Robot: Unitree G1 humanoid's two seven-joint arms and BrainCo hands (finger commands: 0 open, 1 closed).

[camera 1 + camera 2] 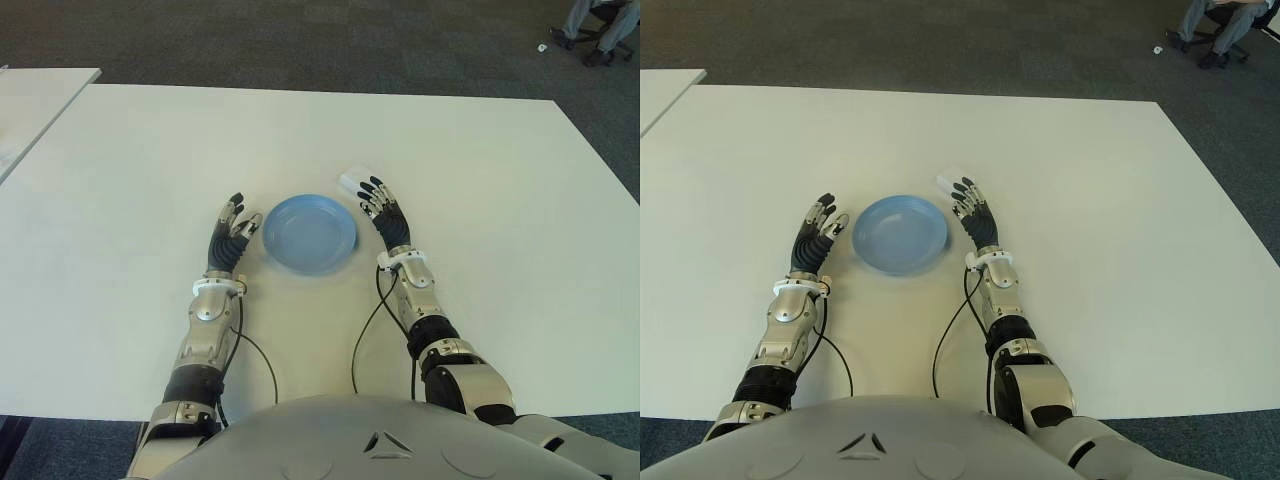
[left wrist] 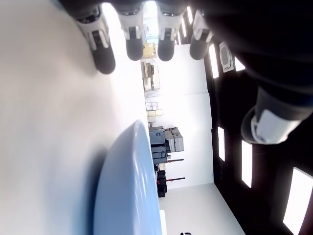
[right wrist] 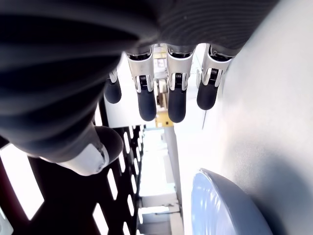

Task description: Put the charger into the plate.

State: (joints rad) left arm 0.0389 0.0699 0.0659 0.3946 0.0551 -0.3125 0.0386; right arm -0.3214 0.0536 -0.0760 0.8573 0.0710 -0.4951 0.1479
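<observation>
A round blue plate (image 1: 309, 234) is seen at frame centre on the white bench (image 1: 480, 180), flanked by the left hand (image 1: 231, 238) and right hand (image 1: 386, 218), both with fingers extended and empty. A small white charger (image 1: 351, 182), seemingly, is partly hidden just beyond the right fingertips, outside the plate.

office | grey carpet (image 1: 300, 40) | white table (image 1: 480, 170) | seated person (legs only) (image 1: 600, 25)
</observation>
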